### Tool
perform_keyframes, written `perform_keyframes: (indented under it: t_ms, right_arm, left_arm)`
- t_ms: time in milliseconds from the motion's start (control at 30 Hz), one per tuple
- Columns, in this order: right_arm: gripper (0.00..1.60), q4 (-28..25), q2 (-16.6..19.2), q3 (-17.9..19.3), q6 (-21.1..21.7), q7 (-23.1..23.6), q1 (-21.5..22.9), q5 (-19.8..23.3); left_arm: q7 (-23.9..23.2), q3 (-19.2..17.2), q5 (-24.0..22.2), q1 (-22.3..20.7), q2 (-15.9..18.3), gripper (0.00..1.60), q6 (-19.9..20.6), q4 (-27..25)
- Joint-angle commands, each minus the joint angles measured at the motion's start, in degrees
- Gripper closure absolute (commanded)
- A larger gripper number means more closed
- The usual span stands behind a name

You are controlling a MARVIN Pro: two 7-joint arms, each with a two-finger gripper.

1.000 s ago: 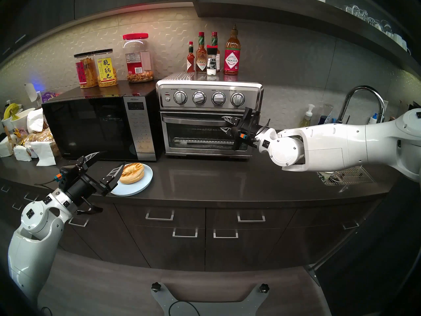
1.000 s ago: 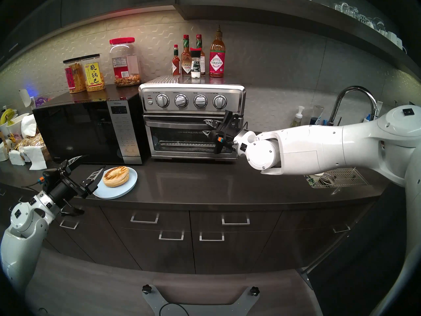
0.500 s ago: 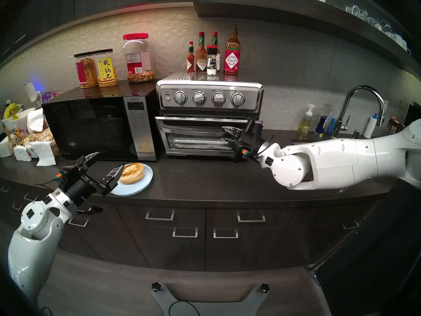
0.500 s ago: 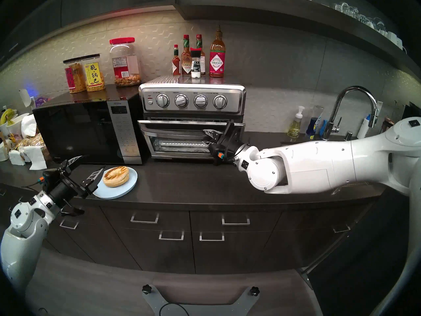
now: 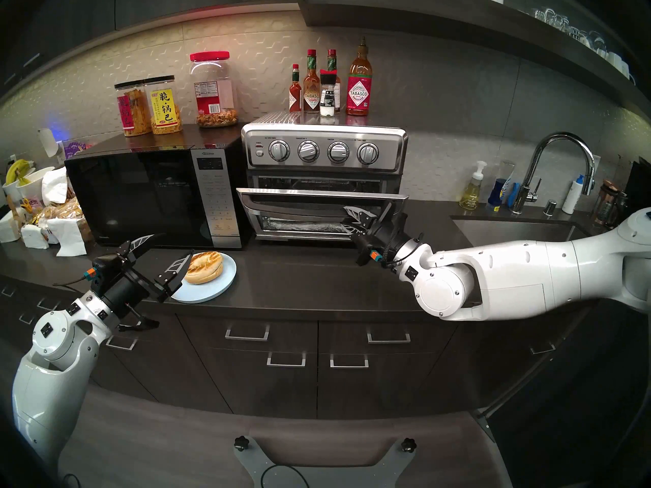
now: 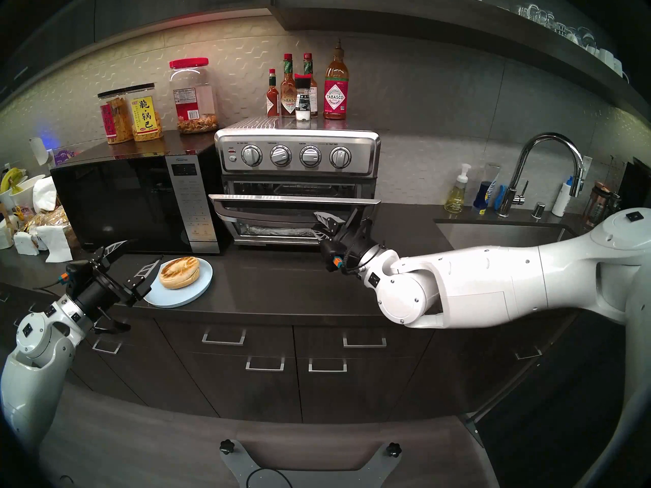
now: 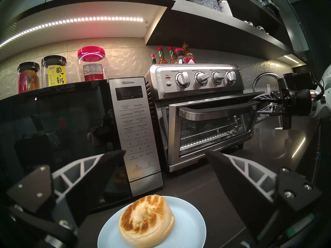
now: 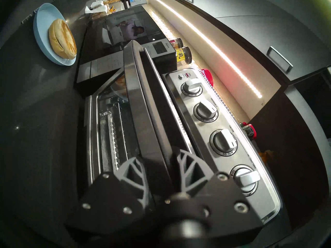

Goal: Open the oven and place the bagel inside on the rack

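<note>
A: Dark stone counter (image 5: 317,279) runs across the middle of the head view, with drawers below it. What sits nearest?

B: Lower left of the frame, the left gripper (image 5: 165,255) hangs with its jaws spread wide and nothing between them, one finger just beside the bagel (image 5: 204,267). The bagel lies flat on a pale blue plate (image 5: 218,290) at the counter's front edge.

A: How will that bagel handle?

B: I'd judge it light and soft, a sliced bun that squashes under a hard pinch, and the two halves may slide apart. Take it across the outer rim, both halves together, with a gentle squeeze. The plate looks smooth, so it could skid if nudged.

A: And further back?

B: Right of centre, the right gripper (image 5: 354,219) is clamped on the right end of the bar handle (image 7: 215,112), one finger above and one below. The door (image 5: 317,209) of the oven (image 5: 324,149) stands partly dropped, perhaps halfway.

A: The door itself?

B: Stiff metal and glass on a bottom hinge; likely weighty enough to fall once past halfway, and the polished bar may be slippery.

A: The rack?

B: Thin wire bars (image 5: 310,184) show in the gap above the door. A black microwave (image 5: 148,202) stands left of the oven.
</note>
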Motion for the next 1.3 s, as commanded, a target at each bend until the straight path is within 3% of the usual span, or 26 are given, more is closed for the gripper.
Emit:
perform_keyframes:
  t_ms: [0,300,500,633,833,1267]
  right_arm:
    - [1.6,-1.8,3.5,1.8,0.4,-6.1,-1.8,-2.7]
    - [1.6,-1.2,4.1,0.0,0.5,-8.0,-4.2,-5.0]
    - [1.6,-4.5,7.0,-1.3,1.6,-7.5,-3.7,-7.1]
    - [1.6,-2.6,6.8,-2.1,0.8,-7.7,-5.0,-8.0]
    - [1.6,-5.5,8.8,-3.3,1.8,-7.1,-4.5,-9.7]
    - [1.6,-6.6,8.7,-5.4,3.0,-7.8,-6.2,-11.6]
  left_arm:
    - [0.1,-0.7,-0.1,-0.2,0.0,0.0,-0.2,-1.0]
    - [0.1,-0.7,-0.1,-0.2,0.0,0.0,-0.2,-1.0]
    - [0.1,-0.7,-0.1,-0.2,0.0,0.0,-0.2,-1.0]
    - [0.1,-0.7,-0.1,-0.2,0.0,0.0,-0.2,-1.0]
    - [0.1,-0.7,-0.1,-0.2,0.0,0.0,-0.2,-1.0]
    - [0.1,-0.7,-0.1,-0.1,0.0,0.0,-0.2,-1.1]
